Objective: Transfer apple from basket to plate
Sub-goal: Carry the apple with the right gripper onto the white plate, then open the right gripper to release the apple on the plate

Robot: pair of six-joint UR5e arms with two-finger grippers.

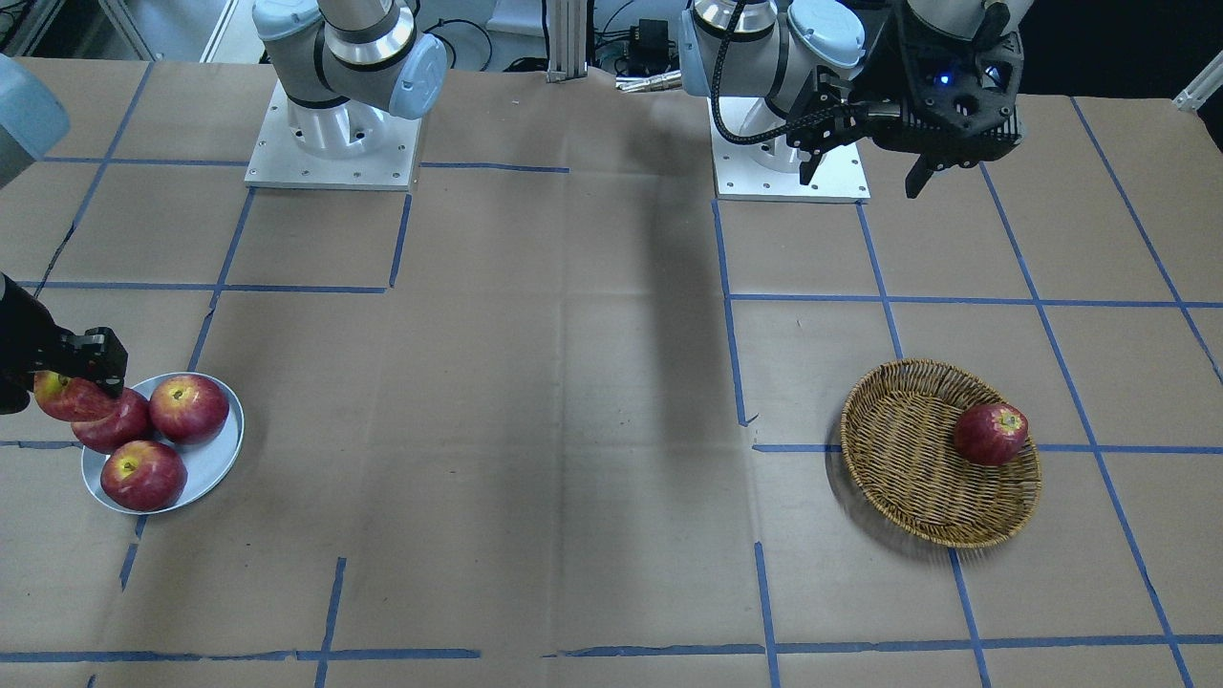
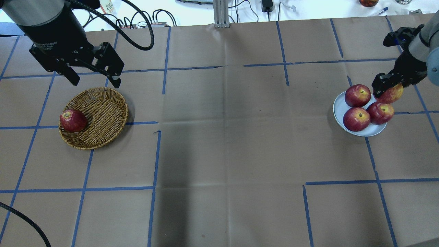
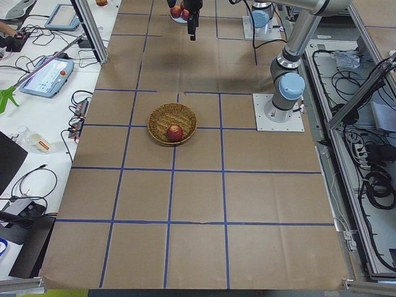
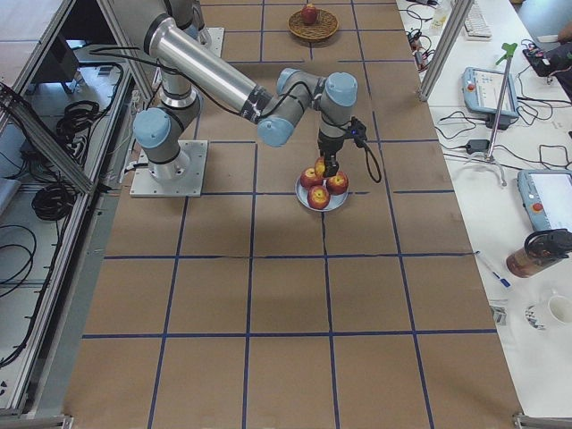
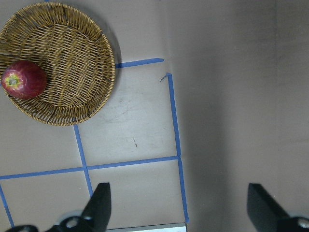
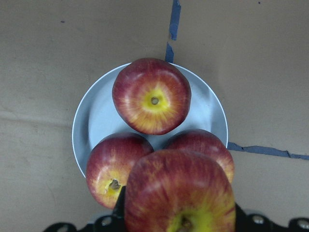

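My right gripper is shut on the apple, streaky red with a broad yellow patch, and holds it just above the plate's edge. The right wrist view shows the apple over the plate, which holds three red apples. The wicker basket lies at the left with one dark red apple in it. My left gripper is open and empty, above the table on the near side of the basket.
Brown paper with blue tape lines covers the table. The arm bases stand at the robot's edge. The wide middle stretch between basket and plate is bare paper. Cables and screens lie off the table's far side.
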